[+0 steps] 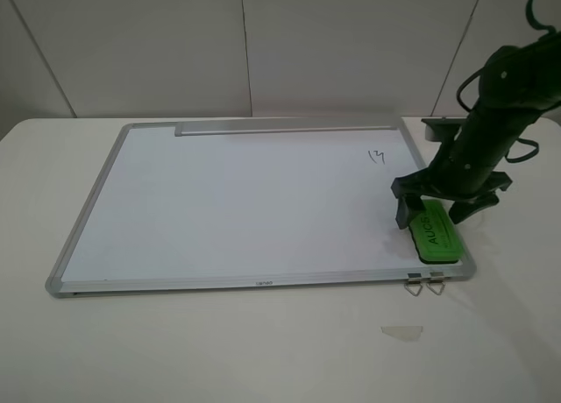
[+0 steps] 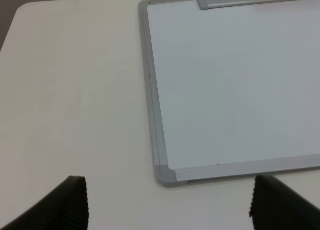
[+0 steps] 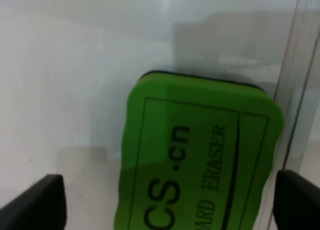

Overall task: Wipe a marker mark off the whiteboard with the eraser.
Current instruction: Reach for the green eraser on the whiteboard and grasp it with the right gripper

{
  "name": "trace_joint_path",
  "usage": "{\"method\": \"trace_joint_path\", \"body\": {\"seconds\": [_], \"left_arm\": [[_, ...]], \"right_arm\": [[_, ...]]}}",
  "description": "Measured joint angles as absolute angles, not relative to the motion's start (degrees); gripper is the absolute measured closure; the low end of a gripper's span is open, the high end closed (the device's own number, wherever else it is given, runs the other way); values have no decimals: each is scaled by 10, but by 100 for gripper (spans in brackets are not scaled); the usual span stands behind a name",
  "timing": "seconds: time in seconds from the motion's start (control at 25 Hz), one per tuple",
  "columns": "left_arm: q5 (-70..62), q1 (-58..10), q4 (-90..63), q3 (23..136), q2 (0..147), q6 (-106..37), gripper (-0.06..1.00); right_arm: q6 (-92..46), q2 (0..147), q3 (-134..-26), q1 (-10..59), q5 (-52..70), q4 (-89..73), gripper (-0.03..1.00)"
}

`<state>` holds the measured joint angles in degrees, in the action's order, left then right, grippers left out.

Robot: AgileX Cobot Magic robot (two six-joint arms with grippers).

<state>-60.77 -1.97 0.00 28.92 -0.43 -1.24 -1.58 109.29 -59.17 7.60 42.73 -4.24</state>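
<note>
A small bright green rectangular eraser (image 1: 434,235) with rounded corners, dark lettering on top and a darker base lies flat on the near right corner of a large white whiteboard (image 1: 245,201) with a silver-grey metal frame, just inside that frame. The board lies flat on a pale table (image 1: 263,350). A small dark marker mark (image 1: 377,156) sits on the board's right side, farther back and apart from the eraser. The eraser looks light and fairly stiff, likely foam or plastic with a soft wiping base, so it should not be fragile. Its smooth long sides look like the best place to hold it, gripped low enough to keep the base flat against the board. The dark right arm reaches down steeply from the upper right of the high view. The right fingers (image 1: 403,206) are spread as wide as they go and straddle the eraser, one on each long side. In the right wrist view a gap shows between the eraser (image 3: 200,160) and each of the fingers (image 3: 42,202), so nothing is gripped yet. The left fingers (image 2: 72,205) are also wide apart and empty, hanging over bare table by the board's near left corner (image 2: 165,175).
</note>
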Motion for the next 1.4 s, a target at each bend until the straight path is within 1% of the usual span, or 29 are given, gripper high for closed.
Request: {"method": "trace_joint_path", "body": {"seconds": [0.64,1.0,1.24,1.32,1.4], "left_arm": [[-608,-20,0,289,-4,-12,26],[-608,-20,0,289,-4,-12,26],[-608,-20,0,289,-4,-12,26],[-608,-20,0,289,-4,-12,26],[-608,-20,0,289,-4,-12,26]], "right_arm": [[-12,1093,-592,76,431,-42,15],[-12,1093,-592,76,439,-44,21],[-12,1122,-592,76,457,-46,33],[-12,1127,-594,76,461,-47,35],[-12,1127,-595,76,463,-47,35]]}}
